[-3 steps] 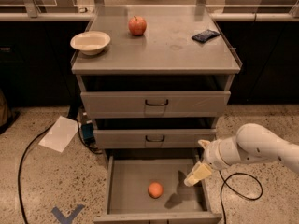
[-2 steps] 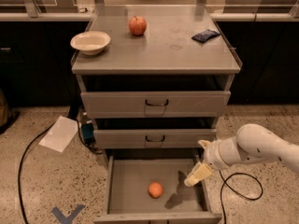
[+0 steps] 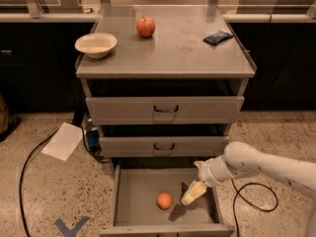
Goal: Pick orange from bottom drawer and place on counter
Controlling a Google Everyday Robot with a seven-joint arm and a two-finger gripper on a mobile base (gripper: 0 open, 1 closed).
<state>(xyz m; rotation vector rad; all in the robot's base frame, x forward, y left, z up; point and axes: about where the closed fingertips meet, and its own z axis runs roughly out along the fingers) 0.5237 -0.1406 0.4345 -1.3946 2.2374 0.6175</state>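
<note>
The orange (image 3: 164, 200) lies on the floor of the open bottom drawer (image 3: 133, 191), near its middle front. My gripper (image 3: 193, 193) hangs over the right part of the drawer, just right of the orange and apart from it. It holds nothing. The white arm (image 3: 261, 166) comes in from the right. The grey counter (image 3: 173, 48) tops the cabinet above the two closed drawers.
On the counter stand a white bowl (image 3: 96, 45) at the left, a red apple (image 3: 145, 27) at the back and a dark packet (image 3: 217, 37) at the right. A paper sheet (image 3: 62, 141) and black cables (image 3: 29, 157) lie on the floor left of the cabinet.
</note>
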